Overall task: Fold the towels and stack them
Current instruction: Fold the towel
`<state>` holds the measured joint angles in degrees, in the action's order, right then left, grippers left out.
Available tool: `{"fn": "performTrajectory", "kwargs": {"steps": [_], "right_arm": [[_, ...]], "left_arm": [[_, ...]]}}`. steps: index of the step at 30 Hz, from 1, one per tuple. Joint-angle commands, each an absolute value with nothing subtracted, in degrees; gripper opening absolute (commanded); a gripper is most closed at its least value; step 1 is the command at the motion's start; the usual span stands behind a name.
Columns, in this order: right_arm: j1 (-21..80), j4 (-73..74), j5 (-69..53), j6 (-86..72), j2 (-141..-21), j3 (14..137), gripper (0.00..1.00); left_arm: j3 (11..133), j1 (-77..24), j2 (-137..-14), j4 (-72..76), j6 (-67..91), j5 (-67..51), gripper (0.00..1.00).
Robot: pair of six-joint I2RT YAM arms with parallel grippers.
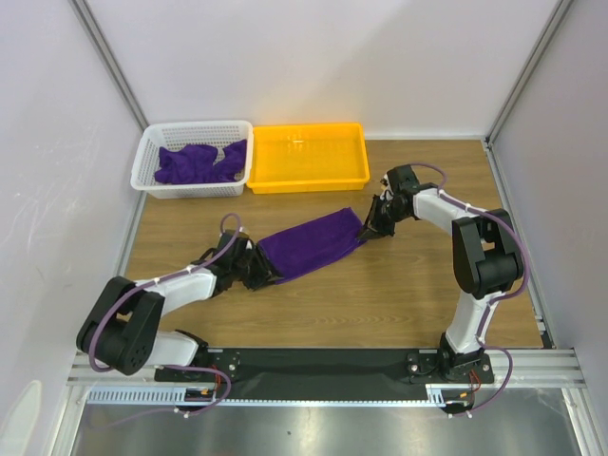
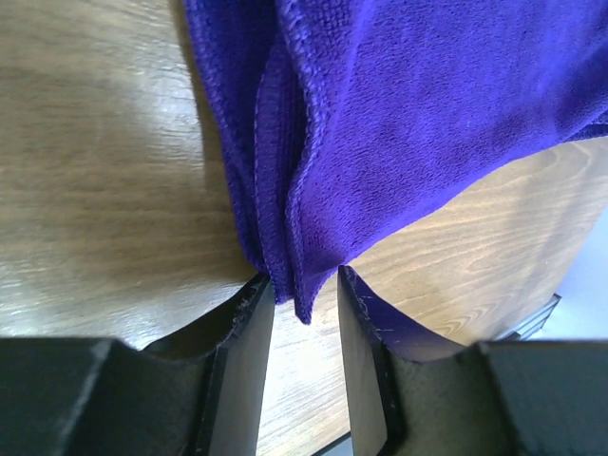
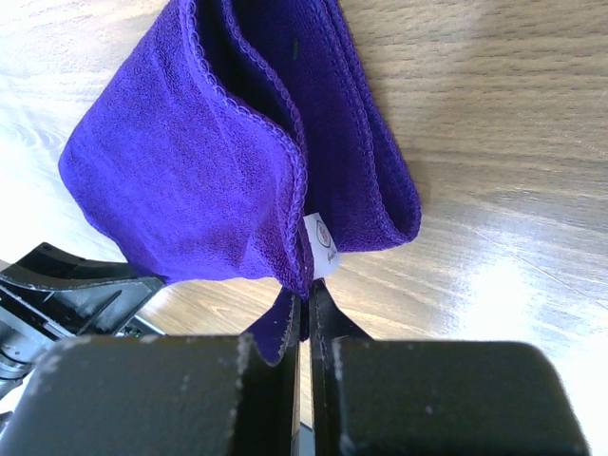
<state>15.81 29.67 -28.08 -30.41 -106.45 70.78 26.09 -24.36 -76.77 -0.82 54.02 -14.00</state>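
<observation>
We view the wooden bench [image 1: 399,285] from above, with a yellow tray [image 1: 309,182] and a white basket [image 1: 190,188] side by side at its far edge. The folded towel [image 1: 309,242] lies on the bare wood near the tray as a long doubled band, running diagonally between the two arms. The unfolded towels [image 1: 190,163] sit bunched in the basket.

The right gripper [image 1: 369,226] is clamped on the far end of the band. Its wrist view shows the jaws pressed together on the hemmed corner, just below a small white label [image 3: 323,242]. The left gripper [image 2: 304,280] sits at the near end. Its jaws stand apart on either side of the layered corner, and we see no pinch there yet.

We judge the terry cloth to be light, limp and unbreakable. It should sag wherever it is unsupported, and its layers can slide over one another. The stitched hems look firmer than the pile, so we would grip at the corners and catch every layer at once. A shallow bite on one layer may let the fold fall open.
</observation>
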Motion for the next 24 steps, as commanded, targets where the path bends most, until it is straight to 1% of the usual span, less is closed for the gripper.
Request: {"fn": "performTrajectory", "kwargs": {"steps": [1,3,5,6,8,9,10,13,19,24], "right_arm": [[16.43,29.88,-27.33,-30.67,-106.17,73.12,0.0],[16.61,29.97,-27.07,-30.59,-106.0,73.04,0.0],[16.52,30.06,-26.81,-30.76,-105.82,72.69,0.0],[16.61,29.97,-26.72,-30.76,-105.73,72.69,0.0],[16.61,29.88,-26.72,-30.85,-105.73,72.77,0.0],[16.61,29.97,-26.81,-31.02,-105.73,72.77,0.0],[16.7,29.88,-26.81,-30.94,-105.65,72.95,0.0],[16.7,30.32,-26.89,-30.85,-105.29,73.91,0.0],[16.7,31.64,-26.89,-30.32,-105.12,78.3,0.0],[16.7,32.08,-27.25,-30.15,-105.21,81.38,0.0]], "left_arm": [[24.35,-24.43,-79.36,-3.08,52.12,-12.92,0.39],[24.26,-24.43,-79.19,-3.25,52.03,-12.75,0.36],[24.34,-24.43,-78.84,-3.69,51.86,-12.66,0.3],[24.43,-24.43,-78.84,-3.87,51.68,-12.48,0.21],[24.96,-24.43,-78.75,-4.83,51.5,-12.39,0.14],[25.13,-24.43,-78.49,-5.36,51.24,-12.57,0.03],[25.48,-24.43,-78.14,-6.06,51.07,-12.39,0.0],[27.77,-24.43,-75.59,-9.22,50.1,-12.48,0.0],[38.48,-23.65,-72.69,-18.79,48.16,-12.91,0.01],[41.57,-21.54,-72.16,-21.27,49.83,-16.08,0.01]]}}
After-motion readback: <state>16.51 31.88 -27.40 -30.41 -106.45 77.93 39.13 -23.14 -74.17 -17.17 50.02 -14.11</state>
